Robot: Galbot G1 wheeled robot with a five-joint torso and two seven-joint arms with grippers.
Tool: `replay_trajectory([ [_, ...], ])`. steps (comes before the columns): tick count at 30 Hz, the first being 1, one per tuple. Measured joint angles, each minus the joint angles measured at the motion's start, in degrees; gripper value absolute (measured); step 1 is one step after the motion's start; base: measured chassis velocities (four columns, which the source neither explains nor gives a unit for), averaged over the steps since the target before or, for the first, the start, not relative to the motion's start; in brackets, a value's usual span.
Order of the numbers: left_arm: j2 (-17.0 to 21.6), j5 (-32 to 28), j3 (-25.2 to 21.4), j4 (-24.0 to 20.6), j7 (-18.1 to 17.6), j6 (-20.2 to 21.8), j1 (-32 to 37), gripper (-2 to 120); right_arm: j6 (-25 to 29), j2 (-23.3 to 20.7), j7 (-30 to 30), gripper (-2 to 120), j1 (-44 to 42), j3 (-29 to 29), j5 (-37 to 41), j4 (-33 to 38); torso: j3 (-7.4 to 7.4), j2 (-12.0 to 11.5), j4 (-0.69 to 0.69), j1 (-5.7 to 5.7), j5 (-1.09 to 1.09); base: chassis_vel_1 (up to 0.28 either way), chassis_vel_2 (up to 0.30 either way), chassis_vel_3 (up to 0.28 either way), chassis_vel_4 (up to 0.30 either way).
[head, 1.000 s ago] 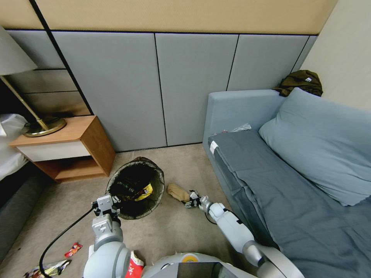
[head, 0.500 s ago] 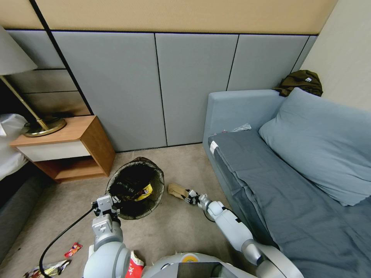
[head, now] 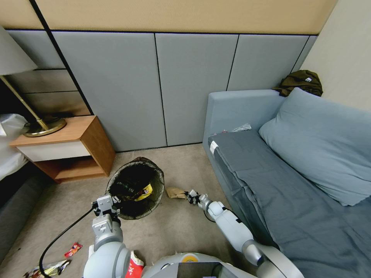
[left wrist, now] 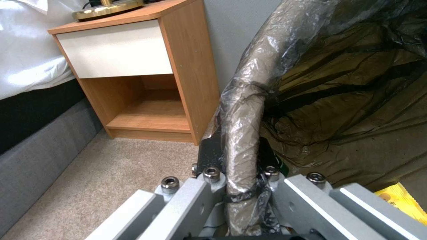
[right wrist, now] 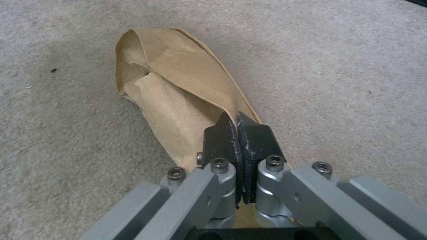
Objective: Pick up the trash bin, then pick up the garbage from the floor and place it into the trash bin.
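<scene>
Right gripper is pinching the crumpled brown paper bag on the beige carpet, beside the black-lined round white trash bin, whose rim the left gripper is clamping. Judging by this, bagging litter is underway; next, lifting over the rim near the wooden nightstand and blue sofa.

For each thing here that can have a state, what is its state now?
Bin: upright, bag-lined, a yellow packet inside.
Left gripper: shut on the bin's rim.
Right gripper: shut on the paper bag.
Paper bag: crumpled, beside the bin, held at one end.
Red packets: on the carpet near the robot's base.
Nightstand: drawer closed, lower shelf bare.
</scene>
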Motion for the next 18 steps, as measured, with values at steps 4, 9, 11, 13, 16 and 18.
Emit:
replay_trajectory([
  [4,0.02,-0.04,0.00,0.00,0.00,0.00,-0.03,0,0.23,-0.05,0.35,0,-0.09,0.10,0.06,0.09,0.00,0.00,0.00,0.00,0.00,0.000,0.000,0.000,0.000],
  [9,0.04,-0.11,-0.02,0.00,0.00,0.00,-0.05,0,1.05,-0.06,2.28,0,-0.52,0.68,0.95,1.39,0.00,0.00,0.00,0.00,0.00,0.000,0.000,0.000,0.000],
  [11,0.04,-0.13,0.00,0.03,0.01,0.00,-0.08,0,1.08,-0.14,3.22,0,-0.97,0.91,1.78,2.75,0.00,0.00,0.00,0.00,0.00,0.000,0.000,0.000,0.000],
  [13,0.04,-0.16,0.12,0.28,0.01,0.00,-0.14,0,1.06,-0.46,4.95,0,-2.23,1.50,3.88,6.72,0.00,0.00,0.01,0.00,0.00,0.000,0.000,0.000,0.000],
  [16,0.05,-0.16,0.25,0.50,0.02,0.00,-0.17,0,0.85,-0.82,6.27,0,-3.51,1.90,5.89,10.82,0.00,0.00,0.00,0.00,-0.01,0.000,0.000,0.000,0.000],
  [18,0.07,-0.17,0.41,0.65,0.05,0.00,-0.23,0,-0.12,-1.62,8.54,0,-5.61,2.58,9.56,20.21,0.00,0.00,0.00,0.00,0.00,0.000,0.000,0.000,0.000],
])
